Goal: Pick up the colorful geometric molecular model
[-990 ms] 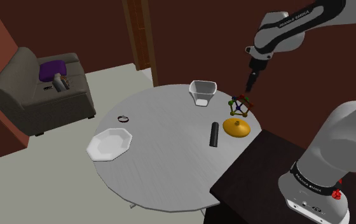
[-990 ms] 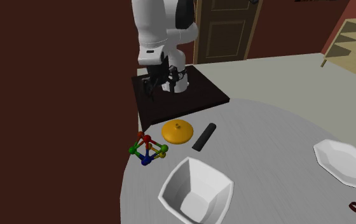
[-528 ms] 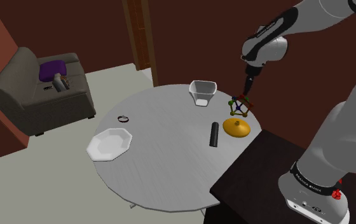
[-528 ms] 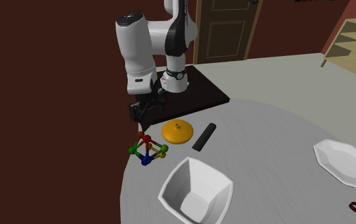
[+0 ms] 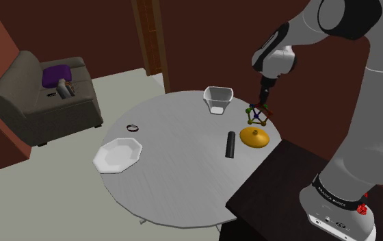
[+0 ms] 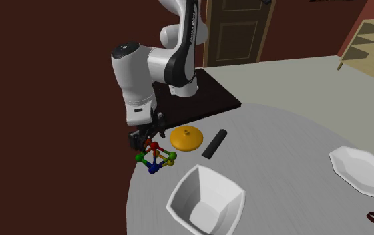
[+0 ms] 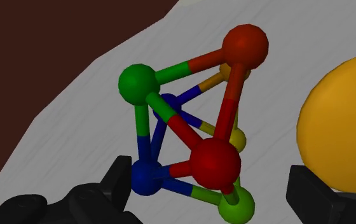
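The molecular model is a cage of red, green, blue and yellow balls joined by coloured rods. It stands on the round grey table near the edge closest to the dark wall. My black gripper hangs just above it, pointing down. In the second exterior view the gripper sits at the model's upper left. In the wrist view the model is close up; the gripper is open, with its fingers apart on either side of the model's lower balls.
An orange disc lies right beside the model, towards the stand, with a black cylinder just past it. A white square bowl stands on the model's other side. A white plate and a small ring lie across the table.
The arm has swung over the table and the gripper has come down from above the stand to just over the model. The model has not moved.
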